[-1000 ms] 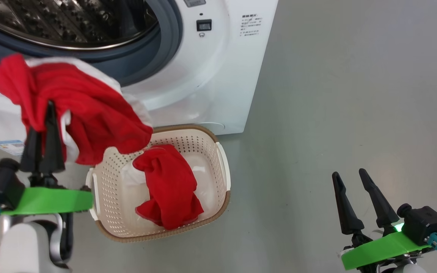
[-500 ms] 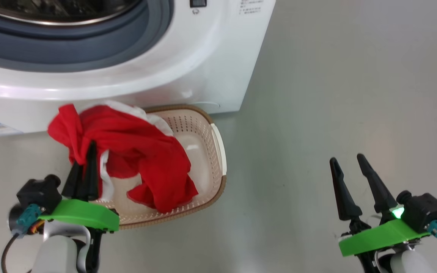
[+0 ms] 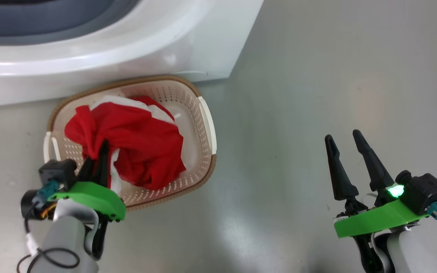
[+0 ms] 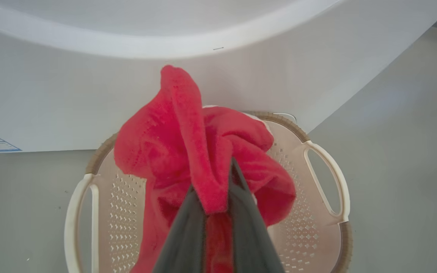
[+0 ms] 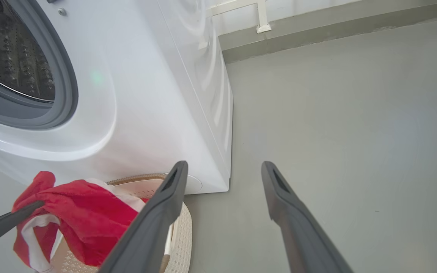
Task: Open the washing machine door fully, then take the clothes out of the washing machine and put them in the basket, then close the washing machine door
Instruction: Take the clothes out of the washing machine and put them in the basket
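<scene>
the left claw (image 3: pixel 98 151) is pinched nearly shut on a fold of the red clothes (image 3: pixel 142 148). it holds them low over the basket (image 3: pixel 206 121), within the rim. most of the bundle sags into the basket. in the right wrist view the top of the bundle stands above the brown rim, where the dark fingers hold it. gripped from above like this, the cloth should likely drop straight in once the jaws part.

the basket sits on the floor (image 3: pixel 317 94), close against the foot of the washer (image 3: pixel 127 57) and below its opening. this placement probably keeps the carry from drum to basket short.

the right claw (image 3: pixel 342 134) is spread wide and holds nothing. it hangs over bare floor, well apart from the basket, apparently kept clear of the left arm's work.

the basket holds a heap of red cloth with white trim, filling its left and middle. its perforated wall shows bare on the right side. whether the heap is one garment or several cannot be told.

in the right wrist view the grey gasket (image 5: pixel 66 87) rings an uncovered opening. the part of the drum (image 5: pixel 13 57) seen there is bare steel with no red in it, and the rest is hidden. letting go of the cloth and shutting the door are yet to be done.
</scene>
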Controlling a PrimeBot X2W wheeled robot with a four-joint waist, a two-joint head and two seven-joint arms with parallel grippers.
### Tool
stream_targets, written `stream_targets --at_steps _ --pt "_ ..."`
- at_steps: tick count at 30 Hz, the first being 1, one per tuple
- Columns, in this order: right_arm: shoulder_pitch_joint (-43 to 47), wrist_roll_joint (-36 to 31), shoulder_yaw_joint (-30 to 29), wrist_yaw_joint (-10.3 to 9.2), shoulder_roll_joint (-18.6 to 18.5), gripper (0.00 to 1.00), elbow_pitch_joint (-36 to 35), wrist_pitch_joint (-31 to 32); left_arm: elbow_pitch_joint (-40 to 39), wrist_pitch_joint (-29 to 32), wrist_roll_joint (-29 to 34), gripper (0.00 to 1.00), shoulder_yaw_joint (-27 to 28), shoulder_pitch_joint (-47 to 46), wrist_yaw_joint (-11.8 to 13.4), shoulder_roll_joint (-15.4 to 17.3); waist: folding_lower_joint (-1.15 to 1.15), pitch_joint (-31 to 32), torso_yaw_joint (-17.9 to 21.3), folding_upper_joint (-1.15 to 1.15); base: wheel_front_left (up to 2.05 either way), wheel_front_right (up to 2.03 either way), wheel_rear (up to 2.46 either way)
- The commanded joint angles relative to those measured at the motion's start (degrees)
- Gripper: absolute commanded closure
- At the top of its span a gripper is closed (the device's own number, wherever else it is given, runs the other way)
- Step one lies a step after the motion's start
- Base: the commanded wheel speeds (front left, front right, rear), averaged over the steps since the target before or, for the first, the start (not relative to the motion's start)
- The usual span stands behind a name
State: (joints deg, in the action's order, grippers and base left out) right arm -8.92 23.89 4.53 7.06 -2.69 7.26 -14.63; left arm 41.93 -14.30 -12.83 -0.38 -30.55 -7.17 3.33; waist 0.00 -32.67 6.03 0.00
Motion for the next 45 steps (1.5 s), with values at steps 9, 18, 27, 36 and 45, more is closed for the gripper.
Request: stream_targets --at_steps 9,18,27,36,45 --pt "-2.1 0.6 2.5 0.43 -0.2 0.0 -1.9 -0.4 7.4 -0.7 0.3 1.0 -4.4 -6.4 -0.3 4.4 0.0 -6.6 2.2 0.0 0.0 0.0 0.0" --pt "-3.2 0.8 3.5 0.43 -0.2 0.0 -2.1 -0.4 13.3 -0.7 -0.8 1.0 -6.2 -11.2 -0.3 5.8 0.0 -8.7 3.1 0.0 0.0 0.0 0.0" --pt "-3.2 1.0 3.9 0.43 -0.2 0.0 -1.8 -0.4 14.8 -0.7 -1.6 0.24 -5.7 -12.0 -0.3 6.2 0.0 -8.2 3.4 0.0 0.0 0.0 0.0" --pt "-2.9 0.5 3.6 0.43 -0.2 0.0 -1.2 -0.4 13.9 -0.7 -1.8 0.0 -4.0 -10.5 -0.3 5.5 0.0 -5.8 2.4 0.0 0.0 0.0 0.0" --pt "-2.0 -0.1 2.8 0.43 -0.2 0.0 -0.3 -0.4 10.9 -0.7 -2.2 0.0 -2.2 -7.6 -0.3 4.1 0.0 -1.1 0.7 0.0 0.0 0.0 0.0"
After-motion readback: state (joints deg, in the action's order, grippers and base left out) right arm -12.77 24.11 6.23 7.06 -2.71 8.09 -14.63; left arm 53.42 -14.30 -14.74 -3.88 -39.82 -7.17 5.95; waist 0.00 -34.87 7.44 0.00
